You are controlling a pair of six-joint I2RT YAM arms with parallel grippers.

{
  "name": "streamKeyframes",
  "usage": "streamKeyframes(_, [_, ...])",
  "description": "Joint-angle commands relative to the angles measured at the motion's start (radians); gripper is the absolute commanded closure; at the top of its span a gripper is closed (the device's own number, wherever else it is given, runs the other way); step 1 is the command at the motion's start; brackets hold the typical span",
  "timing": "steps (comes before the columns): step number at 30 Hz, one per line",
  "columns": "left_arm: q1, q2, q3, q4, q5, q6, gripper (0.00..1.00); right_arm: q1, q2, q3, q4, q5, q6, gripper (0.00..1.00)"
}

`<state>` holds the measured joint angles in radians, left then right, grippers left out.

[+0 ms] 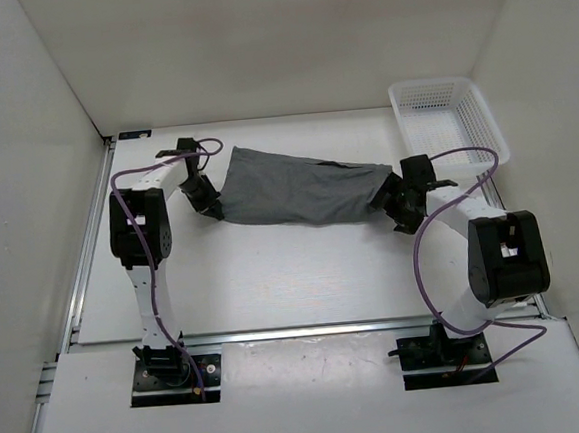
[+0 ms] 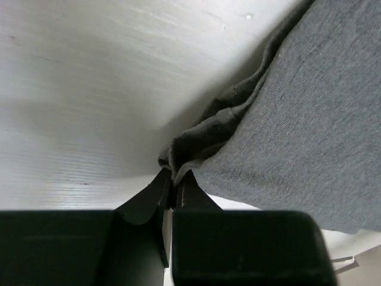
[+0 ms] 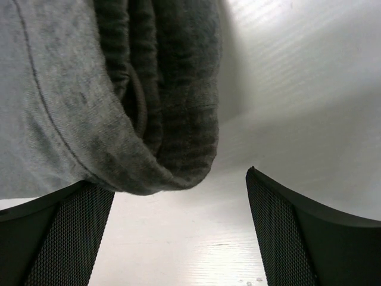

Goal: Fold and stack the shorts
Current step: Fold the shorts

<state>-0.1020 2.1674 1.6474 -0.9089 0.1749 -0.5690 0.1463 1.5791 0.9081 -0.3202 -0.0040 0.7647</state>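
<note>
Shorts [image 1: 297, 188]: lying stretched across the far middle of the table [image 1: 295, 286], spanning from the left gripper [image 1: 208, 205] at one end to the right gripper [image 1: 397, 204] at the other. Showing as a single band of grey cloth, broader at the left end, narrowing and creasing toward the right. Resting flat on the white surface, well apart from the near edge and the arm bases.

Left gripper: clamping shut on a bunched corner of the shorts, with a small tuft of gathered fabric sticking up just past the fingertips [image 2: 164, 179]. Pressing the tips together with only cloth between them. Sitting low, close above the table surface.

Right gripper: standing with jaws wide apart, closing on nothing. Framing the rolled, layered end of the shorts between the two mesh-textured fingers [image 3: 280, 232], with the cloth lying nearer the left finger and overlapping its upper edge in the wrist view. Leaving bare table showing between the cloth and the other finger.

Basket [image 1: 486, 121]: sitting at the far right corner of the table, white mesh, just beyond the right gripper and apart from the shorts.

Cables [image 1: 152, 277]: running purple along both arms, looping out beside the right one.
</note>
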Motion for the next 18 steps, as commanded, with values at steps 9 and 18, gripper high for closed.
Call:
streamKeyframes(9, [0.139, -0.288, -0.165, 0.027, -0.13, -0.058, 0.9, 0.001, -0.184, -0.001, -0.04, -0.034, -0.033, 0.04])
streamKeyframes(18, [0.163, -0.5, -0.412, 0.036, -0.13, -0.025, 0.9, 0.093, -0.182, -0.046, 0.01, -0.106, -0.031, 0.02])
